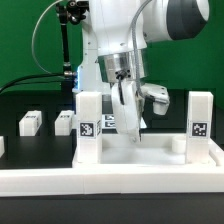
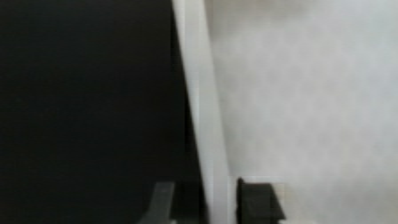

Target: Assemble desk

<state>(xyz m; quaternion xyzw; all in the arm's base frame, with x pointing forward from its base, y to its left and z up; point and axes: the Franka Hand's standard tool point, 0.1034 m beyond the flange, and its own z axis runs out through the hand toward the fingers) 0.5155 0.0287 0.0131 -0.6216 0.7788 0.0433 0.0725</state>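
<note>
The white desk panel point(image 1: 150, 152) lies flat behind the rail, with two tagged white legs standing upright in its near corners, one point(image 1: 90, 118) at the exterior view's left and one point(image 1: 200, 118) at its right. My gripper point(image 1: 129, 125) reaches down onto the panel between them. In the wrist view the panel point(image 2: 311, 100) fills one side, and its raised rim point(image 2: 199, 100) runs between my two dark fingers point(image 2: 164, 203). The gripper point(image 2: 214, 203) is closing on that rim. Two loose tagged legs point(image 1: 30, 122) point(image 1: 65, 121) lie on the black table at the exterior view's left.
The long white rail point(image 1: 110, 178) runs across the front, with a side arm running back at the exterior view's right. A dark stand with cables point(image 1: 68, 50) rises behind the loose legs. Black table point(image 2: 89, 100) lies beside the panel's rim.
</note>
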